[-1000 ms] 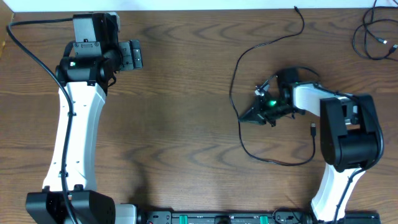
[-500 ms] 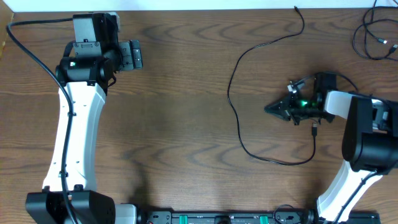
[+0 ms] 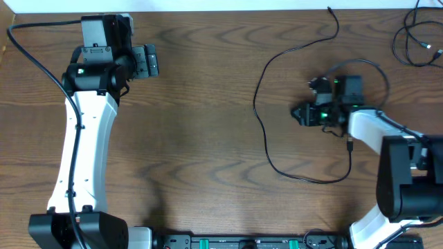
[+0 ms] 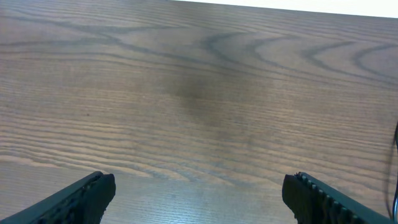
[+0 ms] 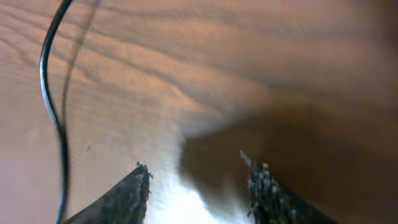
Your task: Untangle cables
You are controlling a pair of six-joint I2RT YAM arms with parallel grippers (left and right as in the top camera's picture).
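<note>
One long black cable (image 3: 255,104) lies in a wide loop on the wooden table, running from the far edge down to a plug end (image 3: 349,145). A second strand of the cables (image 3: 414,43) is coiled at the far right corner. My right gripper (image 3: 300,114) hovers inside the loop, right of the strand, open and holding nothing. In the right wrist view the cable (image 5: 53,106) runs down the left side, outside the right gripper (image 5: 200,177). My left gripper (image 3: 148,61) rests far left, open; in its wrist view the left gripper (image 4: 199,190) spans bare wood.
The table's white far edge (image 3: 221,5) runs along the top. The right arm's white link (image 3: 377,128) and black base (image 3: 408,176) stand right of the loop. The left arm (image 3: 83,138) stretches along the left side.
My right gripper was shut a second ago and now stands open. It drew back to the right from the cable loop's left strand, then turned and rose slightly. The left arm stayed still.
</note>
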